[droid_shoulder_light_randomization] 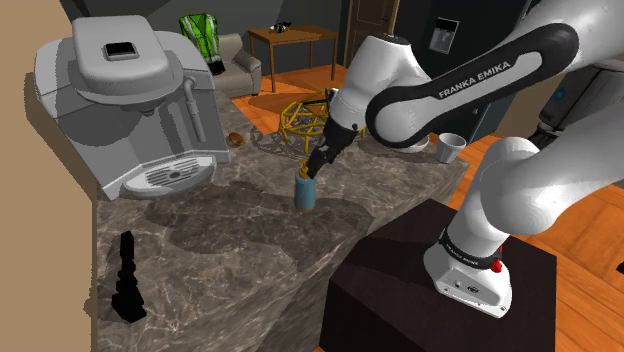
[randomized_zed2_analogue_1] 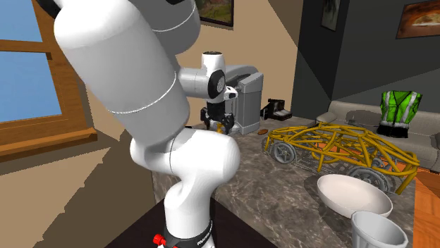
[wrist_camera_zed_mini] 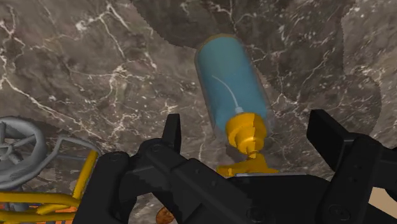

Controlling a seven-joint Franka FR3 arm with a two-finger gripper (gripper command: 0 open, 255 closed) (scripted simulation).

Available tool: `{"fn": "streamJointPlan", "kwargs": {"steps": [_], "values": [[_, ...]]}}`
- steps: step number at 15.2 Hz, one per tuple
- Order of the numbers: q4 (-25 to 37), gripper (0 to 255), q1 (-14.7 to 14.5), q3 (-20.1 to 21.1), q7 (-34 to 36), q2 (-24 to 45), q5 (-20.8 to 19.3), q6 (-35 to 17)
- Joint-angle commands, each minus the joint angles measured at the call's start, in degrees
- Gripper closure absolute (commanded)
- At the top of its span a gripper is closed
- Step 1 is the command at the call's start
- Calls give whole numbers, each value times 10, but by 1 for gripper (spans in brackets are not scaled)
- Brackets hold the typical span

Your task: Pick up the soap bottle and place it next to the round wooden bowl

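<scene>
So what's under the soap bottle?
Marbled counter, on which the soap bottle stands; its base covers the spot beneath. The open claw straddles its orange pump without touching.

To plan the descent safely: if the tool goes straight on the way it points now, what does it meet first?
Probably the soap bottle: its orange pump stands between the fingers of the open tool, with the marbled counter beneath. How far off is unclear.

One soap bottle (wrist_camera_zed_mini: 232, 89), one coffee machine (droid_shoulder_light_randomization: 120, 110), one wire car (randomized_zed2_analogue_1: 338, 151), one bowl (randomized_zed2_analogue_1: 345, 204) (white), one cup (droid_shoulder_light_randomization: 449, 148)
</scene>
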State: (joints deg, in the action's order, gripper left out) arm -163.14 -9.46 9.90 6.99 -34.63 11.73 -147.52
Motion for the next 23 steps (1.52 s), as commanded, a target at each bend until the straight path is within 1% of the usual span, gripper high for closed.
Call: {"fn": "streamJointPlan", "kwargs": {"steps": [1,8,15,16,23], "values": [[-1,0,-4,9,2,35,4,-48],[-2,0,-4,14,0,109,8,-122],[-2,0,-4,14,0,108,8,-122],[-2,255,-4,14,0,108,8,-122],[-2,255,-4,14,0,109,8,-122]]}}
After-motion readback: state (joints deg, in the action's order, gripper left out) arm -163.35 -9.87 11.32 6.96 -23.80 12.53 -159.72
